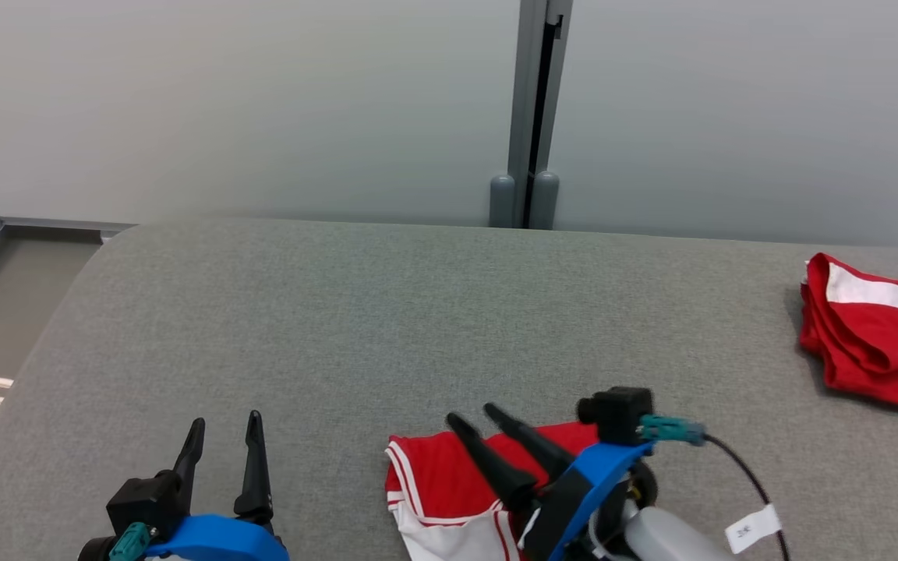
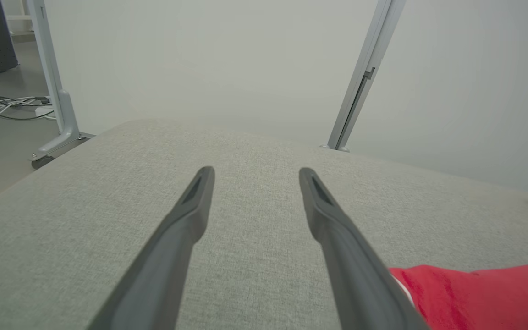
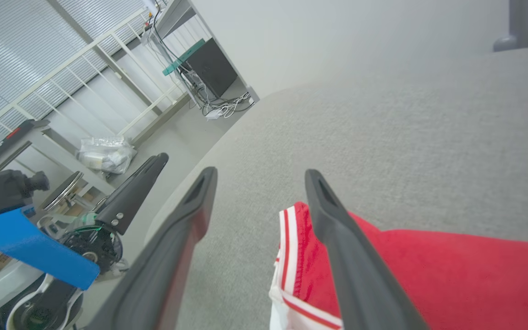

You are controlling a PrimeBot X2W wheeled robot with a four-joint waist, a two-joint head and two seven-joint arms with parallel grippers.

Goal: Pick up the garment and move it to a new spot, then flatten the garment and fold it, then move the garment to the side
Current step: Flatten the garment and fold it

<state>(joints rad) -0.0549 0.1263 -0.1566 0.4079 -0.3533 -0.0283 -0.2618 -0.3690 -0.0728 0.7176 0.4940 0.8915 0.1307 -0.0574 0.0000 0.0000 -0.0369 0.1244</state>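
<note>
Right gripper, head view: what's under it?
The red garment with white trim, lying on the grey table; jaws open above it. The right gripper and its arm cover the garment's right part.

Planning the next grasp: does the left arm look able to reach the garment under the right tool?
Probably yes: bare table separates the left tool from the garment, though the right tool above may crowd it.
</note>
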